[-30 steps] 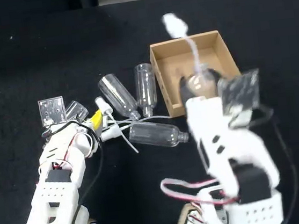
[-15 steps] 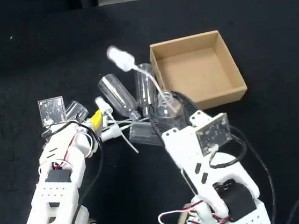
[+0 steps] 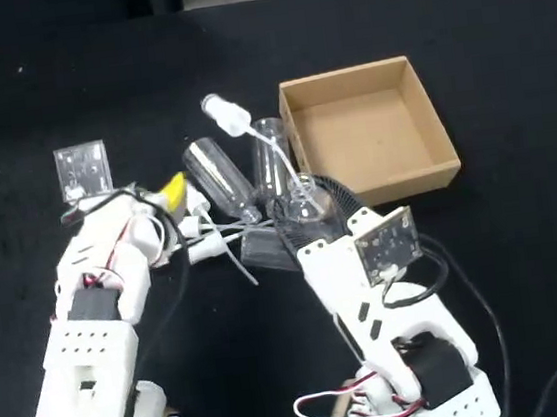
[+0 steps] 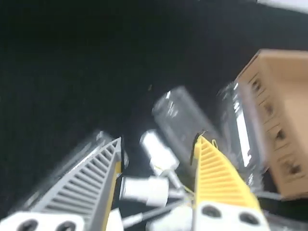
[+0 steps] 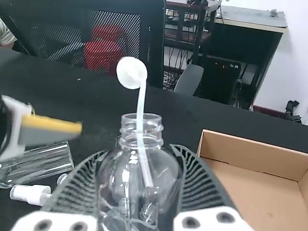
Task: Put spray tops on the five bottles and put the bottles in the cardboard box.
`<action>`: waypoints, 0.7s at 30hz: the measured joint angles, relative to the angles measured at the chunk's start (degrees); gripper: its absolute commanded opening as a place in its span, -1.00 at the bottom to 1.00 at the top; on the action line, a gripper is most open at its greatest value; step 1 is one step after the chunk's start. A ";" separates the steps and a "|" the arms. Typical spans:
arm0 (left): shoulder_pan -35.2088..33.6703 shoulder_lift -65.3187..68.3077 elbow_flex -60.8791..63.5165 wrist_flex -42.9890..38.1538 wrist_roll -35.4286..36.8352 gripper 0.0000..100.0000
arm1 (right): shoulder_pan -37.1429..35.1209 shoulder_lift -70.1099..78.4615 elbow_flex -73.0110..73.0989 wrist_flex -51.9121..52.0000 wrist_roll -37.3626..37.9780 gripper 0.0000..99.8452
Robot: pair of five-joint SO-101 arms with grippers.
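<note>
The right arm is bent forward over the black counter (image 3: pixel 503 62), just beside the open brown cardboard box (image 3: pixel 344 73). The right arm's fingers (image 5: pixel 82 187) are closed around a clear plastic bottle (image 5: pixel 132 180), held neck up. A white spray top (image 5: pixel 131 73) leans out of the neck, its tube inside and its head unseated. The left arm's fingers (image 4: pixel 219 175) are spread wide, gripping nothing, above loose white spray tops (image 4: pixel 144 188). Two empty clear bottles (image 3: pixel 220 180) lie beside the box.

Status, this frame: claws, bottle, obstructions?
Right claw shut on clear plastic bottle; white spray top unseated, tube in neck. Left claw open over loose spray tops. Lying bottles beside brown cardboard box.
</note>
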 measured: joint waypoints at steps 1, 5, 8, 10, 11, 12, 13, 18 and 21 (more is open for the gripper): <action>0.70 0.26 -0.79 0.00 0.00 -0.52 | 0.00 0.00 0.00 0.00 0.00 -0.98; 3.43 5.71 -5.80 -0.35 0.00 -0.52 | 0.00 0.00 0.00 0.00 0.00 -0.98; 6.15 13.89 -11.34 -0.35 0.00 -0.52 | 0.00 0.00 0.00 0.00 0.00 -0.98; 7.21 19.96 -14.86 -0.62 0.00 -0.52 | 0.00 0.00 0.00 0.00 0.00 -0.98; 7.38 23.03 -17.05 -0.62 0.00 -0.52 | 0.00 0.00 0.00 0.00 0.00 -0.98; 7.47 25.67 -19.16 -0.70 0.00 -0.52 | 0.00 0.00 0.00 0.00 0.00 -0.98; 7.47 28.04 -21.27 -0.70 0.00 -0.52 | 0.00 0.00 0.00 0.00 0.00 -0.98; 7.38 34.90 -28.31 -0.70 0.00 -0.52 | 0.00 0.00 0.00 0.00 0.00 -0.98; 7.47 35.08 -30.59 -0.70 0.00 -0.52 | 0.00 0.00 0.00 0.00 0.00 -0.98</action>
